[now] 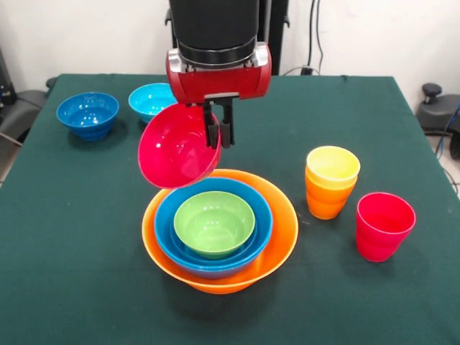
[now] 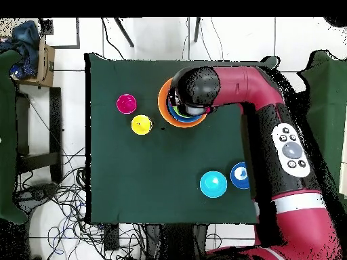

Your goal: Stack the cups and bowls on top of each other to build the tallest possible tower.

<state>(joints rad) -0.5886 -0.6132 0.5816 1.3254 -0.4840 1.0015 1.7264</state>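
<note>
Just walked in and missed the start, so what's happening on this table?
The robot's gripper holds a red bowl by its rim, tilted, above a nested pile: a green bowl inside a blue bowl inside a large orange bowl. Beside the pile stand a yellow cup stacked in an orange cup and a red cup. Two more blue bowls sit apart.

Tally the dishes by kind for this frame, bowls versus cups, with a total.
Bowls: 6: orange, blue, green, red held in the tool, dark blue, light blue.
Cups: 3: yellow in orange, red.
Total: 9.
</note>
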